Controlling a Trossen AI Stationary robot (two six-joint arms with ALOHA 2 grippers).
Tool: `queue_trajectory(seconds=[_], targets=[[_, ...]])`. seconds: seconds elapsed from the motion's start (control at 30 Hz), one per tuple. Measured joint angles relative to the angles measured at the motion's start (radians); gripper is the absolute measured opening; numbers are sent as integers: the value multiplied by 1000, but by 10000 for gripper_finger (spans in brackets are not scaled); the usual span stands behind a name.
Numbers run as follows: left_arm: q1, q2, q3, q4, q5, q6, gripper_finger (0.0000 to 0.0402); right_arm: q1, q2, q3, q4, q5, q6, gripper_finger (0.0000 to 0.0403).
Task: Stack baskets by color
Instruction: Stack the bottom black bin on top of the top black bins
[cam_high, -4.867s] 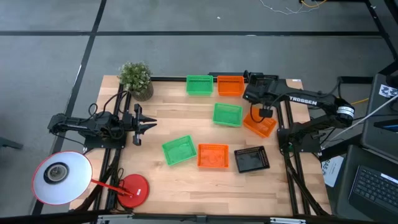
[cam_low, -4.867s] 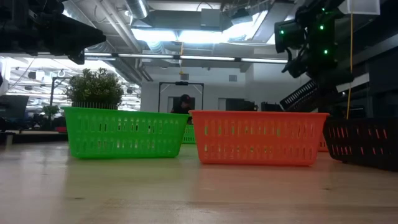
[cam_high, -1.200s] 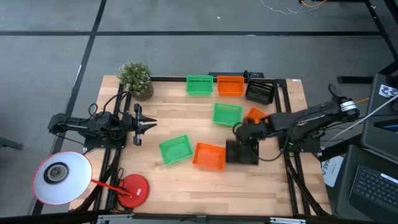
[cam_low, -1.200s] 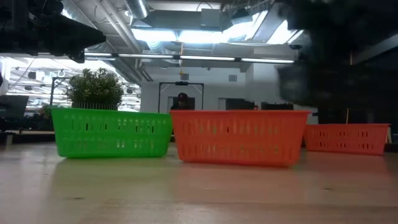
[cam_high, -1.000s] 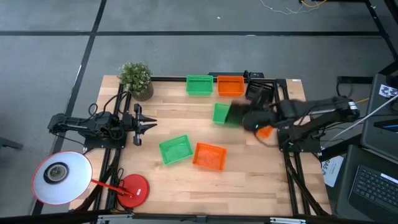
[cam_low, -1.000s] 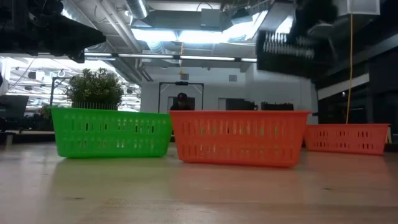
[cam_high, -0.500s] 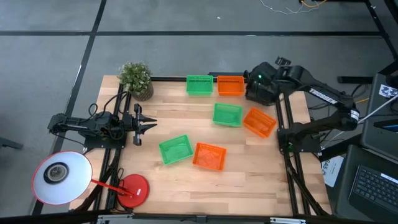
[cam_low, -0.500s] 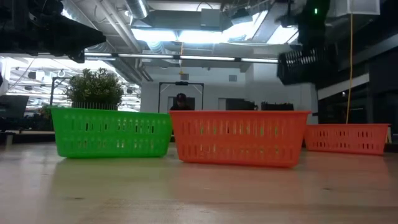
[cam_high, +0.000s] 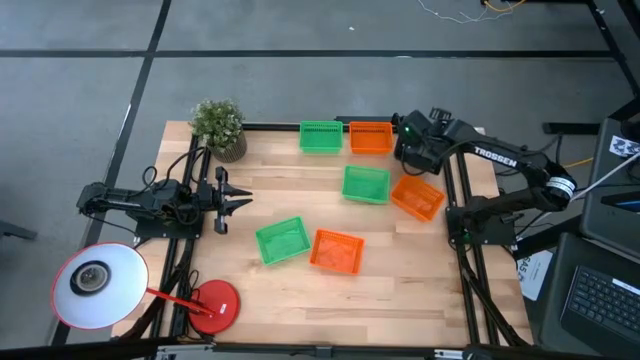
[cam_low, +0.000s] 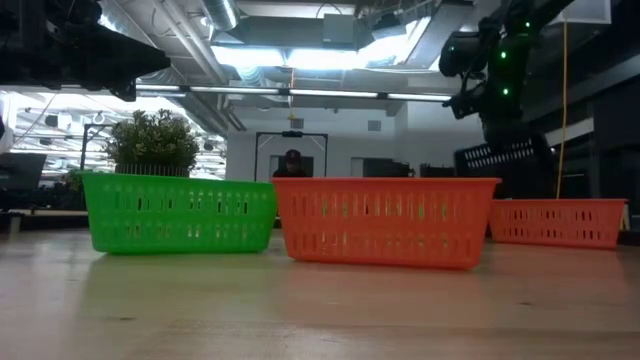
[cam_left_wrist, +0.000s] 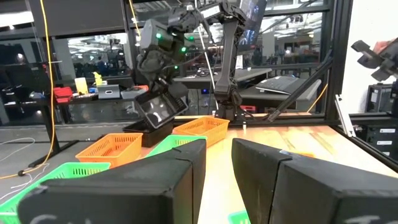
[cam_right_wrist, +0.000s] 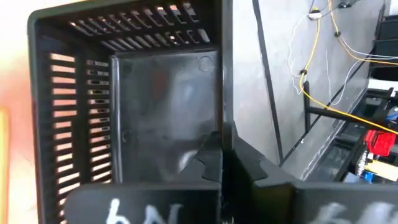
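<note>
Nearest the front edge of the table (cam_high: 400, 300), a green basket (cam_high: 283, 241) and an orange basket (cam_high: 337, 250) sit side by side, close but not touching, both open side up and slightly skewed. In the low view they stand upright on the wood, slotted walls intact.

Mid-table: a second green basket (cam_high: 365, 184) lies flat, and just to its right a second orange basket (cam_high: 417, 197) sits turned at an angle.

At the left edge, level with these, the left gripper (cam_high: 238, 198) waits above the table, its fingers (cam_left_wrist: 168, 180) slightly apart and holding nothing.

Far edge: a third green basket (cam_high: 320, 137) and a third orange basket (cam_high: 370, 137) stand side by side, nearly touching. Just right of them, at the far right corner, the right gripper (cam_high: 421, 152) is clamped on one wall of a black basket (cam_right_wrist: 149, 106), jaws pressed tight on either side of that wall. The left wrist view shows this black basket tilted, lifted above another black basket (cam_left_wrist: 148, 133) resting on the table beneath it. Its slotted walls and smooth floor look undamaged.

A potted plant (cam_high: 219, 127) stands at the far left corner.
</note>
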Motion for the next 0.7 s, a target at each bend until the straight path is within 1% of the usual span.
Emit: queue_trajectory(seconds=[0.2, 0.27, 0.47, 0.57, 0.7], targets=[[0, 0, 0, 0, 0, 0, 73, 0, 0, -19, 94, 0, -31, 9], [0, 0, 0, 0, 0, 0, 73, 0, 0, -19, 95, 0, -57, 17], [0, 0, 0, 0, 0, 0, 73, -8, 0, -19, 90, -9, -59, 34], [0, 0, 0, 0, 0, 0, 73, -24, 0, -19, 90, -23, -58, 54], [0, 0, 0, 0, 0, 0, 73, -53, 0, -19, 93, -25, -57, 102]])
